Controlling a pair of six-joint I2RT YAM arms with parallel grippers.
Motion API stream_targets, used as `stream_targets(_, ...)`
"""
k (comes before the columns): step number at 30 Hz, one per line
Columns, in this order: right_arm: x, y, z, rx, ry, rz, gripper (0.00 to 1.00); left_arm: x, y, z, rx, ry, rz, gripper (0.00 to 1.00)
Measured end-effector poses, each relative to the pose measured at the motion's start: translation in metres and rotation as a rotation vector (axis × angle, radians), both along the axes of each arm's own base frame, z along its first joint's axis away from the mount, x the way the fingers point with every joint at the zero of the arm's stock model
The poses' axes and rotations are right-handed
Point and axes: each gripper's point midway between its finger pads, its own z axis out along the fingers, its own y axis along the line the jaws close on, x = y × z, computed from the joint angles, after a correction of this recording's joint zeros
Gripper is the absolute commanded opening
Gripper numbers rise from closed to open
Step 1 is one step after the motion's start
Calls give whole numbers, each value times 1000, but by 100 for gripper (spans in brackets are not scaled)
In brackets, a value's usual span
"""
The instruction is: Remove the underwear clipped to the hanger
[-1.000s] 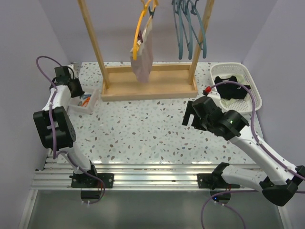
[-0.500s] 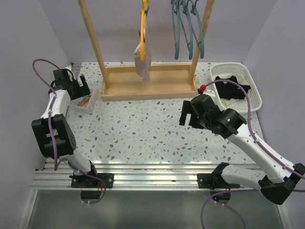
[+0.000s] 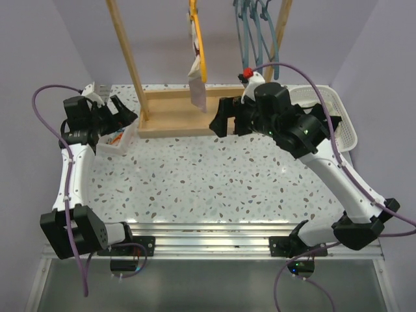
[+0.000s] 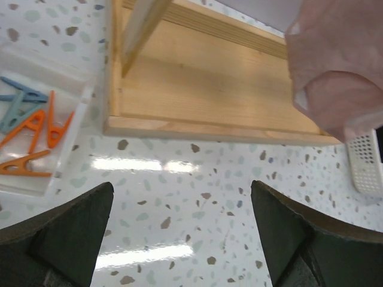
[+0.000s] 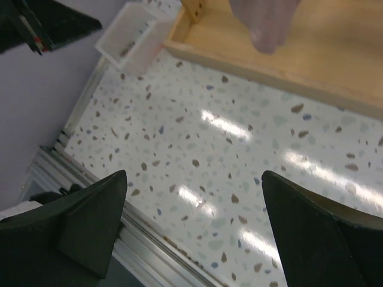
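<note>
Speckled terrazzo counter (image 3: 208, 175). Carries a wooden rack base (image 3: 175, 120) at rear centre. Just left of it, touching or nearly so, a small white tray (image 3: 123, 143) holding orange and teal clips (image 4: 27, 128). At rear right, a white perforated basket (image 3: 346, 117).

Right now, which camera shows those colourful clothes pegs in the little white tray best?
The left wrist view: the orange and blue clothes pegs lie close and distinct. The top view shows only orange specks in the tray; the right wrist view shows the tray, contents unreadable.
</note>
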Motion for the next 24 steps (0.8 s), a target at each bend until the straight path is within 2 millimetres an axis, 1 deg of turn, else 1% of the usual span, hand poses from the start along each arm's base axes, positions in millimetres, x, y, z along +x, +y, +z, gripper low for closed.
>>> stream_targets(2, 12, 17, 28, 41, -62, 39, 98, -6, -17, 9, -39, -21, -54, 100)
stream_targets(4, 24, 28, 50, 72, -121, 54, 98, -14, -34, 17, -77, -38, -114, 100)
stream_targets(6, 35, 35, 65, 87, -164, 51, 98, -22, -47, 22, -109, -54, -166, 100)
stream_targets(8, 47, 38, 76, 88, -200, 28, 98, -29, -55, 25, -133, -61, -199, 100)
stream_targets(11, 74, 41, 91, 60, -266, -53, 98, -37, -63, 30, -154, -72, -233, 100)
stream_targets(14, 103, 41, 99, 2, -335, -148, 98, -42, -69, 34, -164, -86, -261, 100)
stream_targets(18, 133, 44, 100, -84, -404, -205, 98, -48, -75, 34, -176, -87, -285, 100)
stream_targets(22, 158, 55, 101, -130, -453, -221, 88, -52, -79, 32, -198, -78, -297, 100)
stream_targets(24, 165, 58, 95, -150, -455, -219, 84, -53, -81, 32, -206, -76, -306, 100)
